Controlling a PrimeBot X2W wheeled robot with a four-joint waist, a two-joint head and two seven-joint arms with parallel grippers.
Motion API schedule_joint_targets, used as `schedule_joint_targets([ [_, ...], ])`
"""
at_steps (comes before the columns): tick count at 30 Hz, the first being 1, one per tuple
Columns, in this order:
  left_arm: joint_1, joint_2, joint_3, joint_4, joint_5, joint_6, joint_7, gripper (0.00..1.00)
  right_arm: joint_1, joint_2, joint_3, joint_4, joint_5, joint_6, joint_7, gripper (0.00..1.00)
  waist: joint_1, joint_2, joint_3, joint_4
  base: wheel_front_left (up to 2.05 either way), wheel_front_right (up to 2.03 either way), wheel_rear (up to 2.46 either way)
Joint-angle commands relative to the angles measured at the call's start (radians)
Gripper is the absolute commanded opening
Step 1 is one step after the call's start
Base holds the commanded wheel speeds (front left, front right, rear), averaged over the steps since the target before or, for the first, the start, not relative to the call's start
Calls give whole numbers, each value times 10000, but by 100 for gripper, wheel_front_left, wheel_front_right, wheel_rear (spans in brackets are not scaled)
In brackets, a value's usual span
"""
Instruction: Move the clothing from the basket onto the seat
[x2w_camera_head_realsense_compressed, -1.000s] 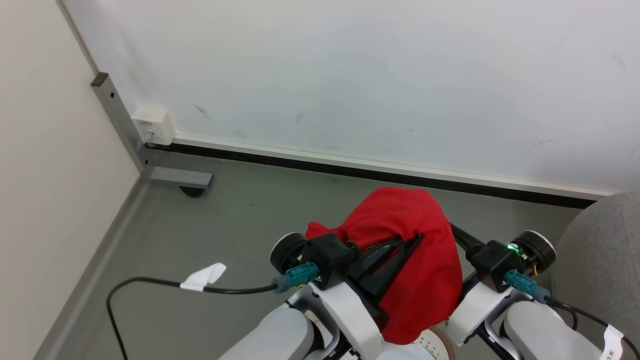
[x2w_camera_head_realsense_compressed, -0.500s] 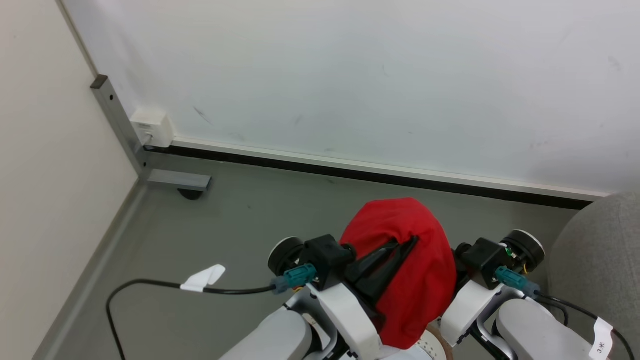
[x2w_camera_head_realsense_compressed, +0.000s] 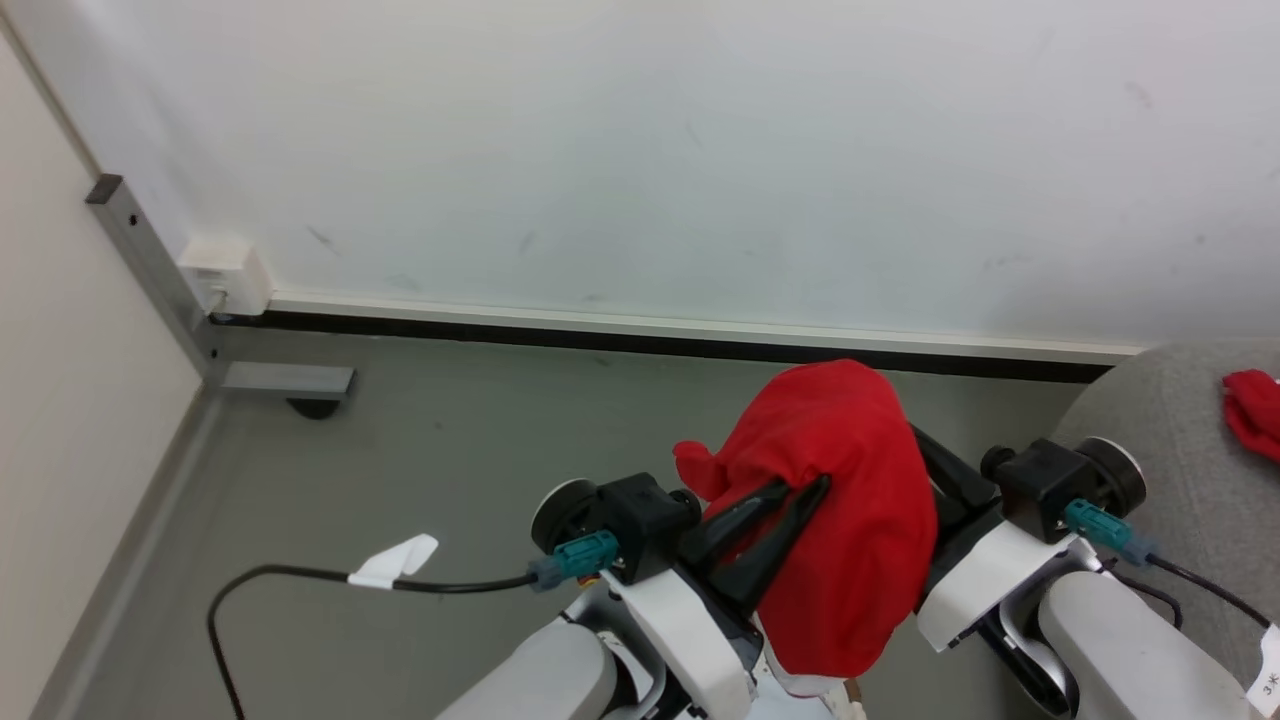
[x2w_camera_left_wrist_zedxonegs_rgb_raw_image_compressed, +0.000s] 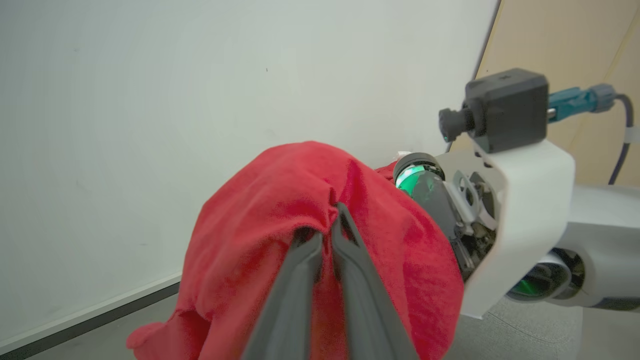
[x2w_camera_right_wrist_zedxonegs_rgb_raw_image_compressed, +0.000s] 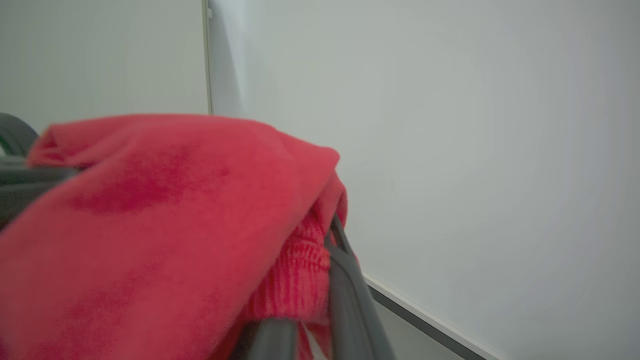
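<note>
- The clothing (x2w_camera_head_realsense_compressed: 840, 520) is off the ground, bunched into a red hood that hangs between the two arms, above the grey floor (x2w_camera_head_realsense_compressed: 450, 470) and to the left of the seat (x2w_camera_head_realsense_compressed: 1180, 440).
- The left gripper (x2w_camera_head_realsense_compressed: 815, 485) has its fingers pressed together on a fold near the top of the fabric. The left wrist view shows the tips meeting with cloth caught between them.
- The right gripper (x2w_camera_right_wrist_zedxonegs_rgb_raw_image_compressed: 331, 227) is mostly covered by the drape. In its own wrist view the two fingers stand narrow, with a ribbed edge of the cloth between them, so I judge that it is pinching the clothing too.
- The step in hand looks like the carry across to the seat, where a second red garment (x2w_camera_head_realsense_compressed: 1252, 412) already lies near the right edge.
- To do it well, keep both pinches firm and the arms level with each other, so the soft fabric does not slide out of one side.
- Hold the bundle high enough that its hanging lower edge passes over the rounded edge of the seat instead of dragging on it.
- Swing right smoothly, because a jerk could shake a loose fold free.
- Let go only once the bulk is well over the cushion, and set it beside the second red garment.
</note>
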Motion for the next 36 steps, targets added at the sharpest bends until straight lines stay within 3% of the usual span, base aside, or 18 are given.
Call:
schedule_joint_targets([
  [1, 88, 47, 14, -81, 16, 24, -4, 100, 128, -115, -197, -59, 41, -26, 6, 0, 0, -1, 19, -287, 0, 0, 0],
  [20, -169, 400, -153, -652, 324, 339, 132, 100, 1074, -410, -3147, -1185, -107, -25, 3, 0, 0, -1, 604, -3954, 0, 0, 0],
  [26, -327, 534, -125, -569, 436, 408, -121, 100, 1592, -240, -3819, -1674, -298, -25, 5, 0, 0, -1, 850, -5130, 0, 0, 0],
  [30, -365, 540, -167, -425, 536, 365, -331, 100, 1962, 6, -4158, -2058, 154, -25, 3, 0, 0, -1, 927, -5687, 0, 0, 0],
  [36, -436, 484, -254, -187, 603, 367, -461, 100, 2204, -133, -4361, -2311, 276, -25, 3, 0, 0, -1, 970, -6133, 0, 0, 0],
])
